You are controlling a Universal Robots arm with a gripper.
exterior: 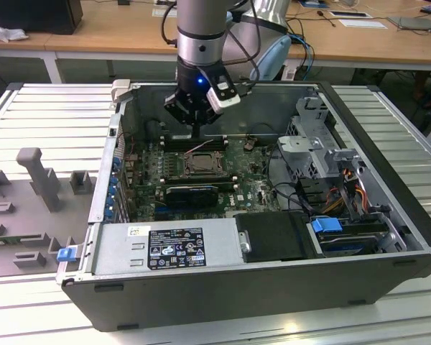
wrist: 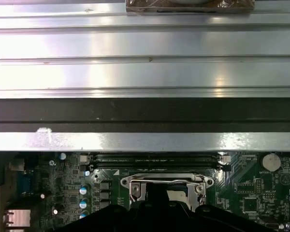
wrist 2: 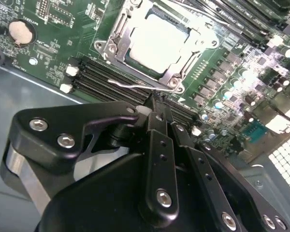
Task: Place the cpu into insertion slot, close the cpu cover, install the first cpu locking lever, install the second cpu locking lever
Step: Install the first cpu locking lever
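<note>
1 cpu (wrist 2: 157,41) seated in the 1 slot (wrist 2: 105,47), silver top up. 1 cover (wrist 2: 183,58) lies flat around it, with the cpu showing through its window. 1 lever wire (wrist 2: 135,86) runs along the slot edge nearest the gripper (wrist 2: 157,104). The gripper hangs over the memory slots (wrist 2: 111,79) beside the slot, clenched, nothing in it. 1 coin battery (wrist 2: 21,31) on the board.

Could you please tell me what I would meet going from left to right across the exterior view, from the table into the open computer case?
Grey upright fixture block → row of blue clips → insertion slot → blue drive tab.
</note>
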